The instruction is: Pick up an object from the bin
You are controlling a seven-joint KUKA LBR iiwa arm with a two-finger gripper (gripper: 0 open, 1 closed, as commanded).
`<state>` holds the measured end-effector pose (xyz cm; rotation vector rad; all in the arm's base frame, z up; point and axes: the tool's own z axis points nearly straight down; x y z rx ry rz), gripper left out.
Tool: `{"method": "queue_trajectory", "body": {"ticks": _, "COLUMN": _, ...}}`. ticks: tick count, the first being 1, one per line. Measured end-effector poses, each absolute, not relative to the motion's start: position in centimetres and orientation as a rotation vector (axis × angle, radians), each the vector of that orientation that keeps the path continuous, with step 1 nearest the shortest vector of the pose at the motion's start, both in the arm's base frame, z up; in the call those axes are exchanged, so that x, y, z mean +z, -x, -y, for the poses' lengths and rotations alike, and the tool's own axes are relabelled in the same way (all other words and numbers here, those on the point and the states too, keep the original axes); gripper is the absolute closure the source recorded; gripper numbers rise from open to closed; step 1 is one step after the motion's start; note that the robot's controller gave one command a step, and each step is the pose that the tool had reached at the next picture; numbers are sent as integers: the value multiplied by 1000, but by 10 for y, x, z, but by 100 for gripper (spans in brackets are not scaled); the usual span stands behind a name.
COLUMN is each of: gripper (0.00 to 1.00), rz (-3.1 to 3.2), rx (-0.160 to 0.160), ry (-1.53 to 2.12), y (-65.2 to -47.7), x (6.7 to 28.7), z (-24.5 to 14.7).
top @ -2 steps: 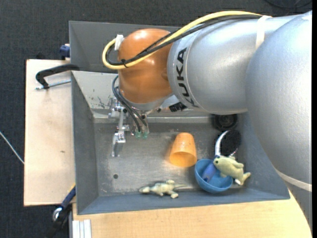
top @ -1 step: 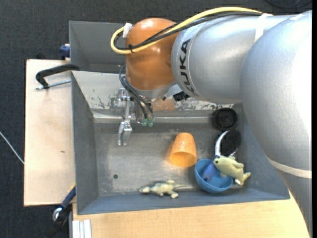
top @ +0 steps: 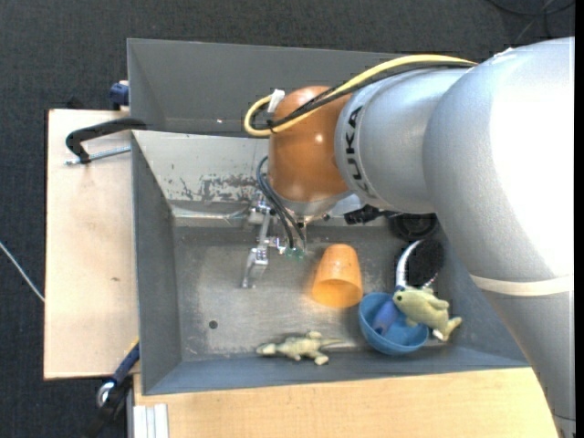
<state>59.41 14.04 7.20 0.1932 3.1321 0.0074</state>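
Near the middle of the bin sits an orange cup, with the tool just left of it. Can't tell if it's clenched or released. A blue bowl and a yellowish fish toy are in the lower right corner.

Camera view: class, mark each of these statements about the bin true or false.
1. The orange cup is to the right of the pincer. True.
2. The tan toy lizard lies against the bin's upper wall. False: it lies by the wall at the view's lower edge.
3. A yellowish toy fish rests on the blue bowl. True.
4. The pincer holds the orange cup. False: the pincer is over bare floor, apart from the cup.
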Motion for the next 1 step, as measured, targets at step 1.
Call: {"method": "queue_trajectory", "body": {"ticks": 1, "gripper": 0, "rz": -3133, "rx": -1, "ry": -32, "y": -596, "x": 110, "z": -83}}
